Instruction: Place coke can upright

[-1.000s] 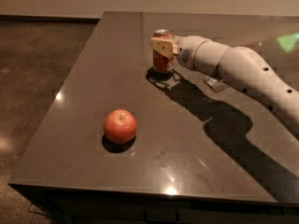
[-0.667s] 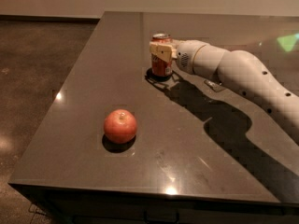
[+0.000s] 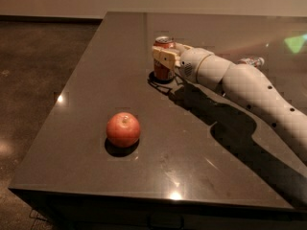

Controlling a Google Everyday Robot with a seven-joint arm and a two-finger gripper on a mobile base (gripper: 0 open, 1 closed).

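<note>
The coke can [image 3: 163,72] is red-orange with a silver top and stands upright on the dark table [image 3: 96,80], near its middle back. My gripper [image 3: 164,57] reaches in from the right, and its cream fingers [image 3: 161,56] are opening around the can's upper half. The can's base rests on or just above the tabletop. The white arm [image 3: 249,90] stretches off to the right edge of the view.
A round red apple [image 3: 123,129] sits on the table nearer the front left. A clear plastic bottle [image 3: 251,60] lies behind the arm at the back right. The table's left edge and the floor run along the left side.
The gripper and the can have shifted slightly left and a little lower, toward the tabletop. The apple has not moved.
</note>
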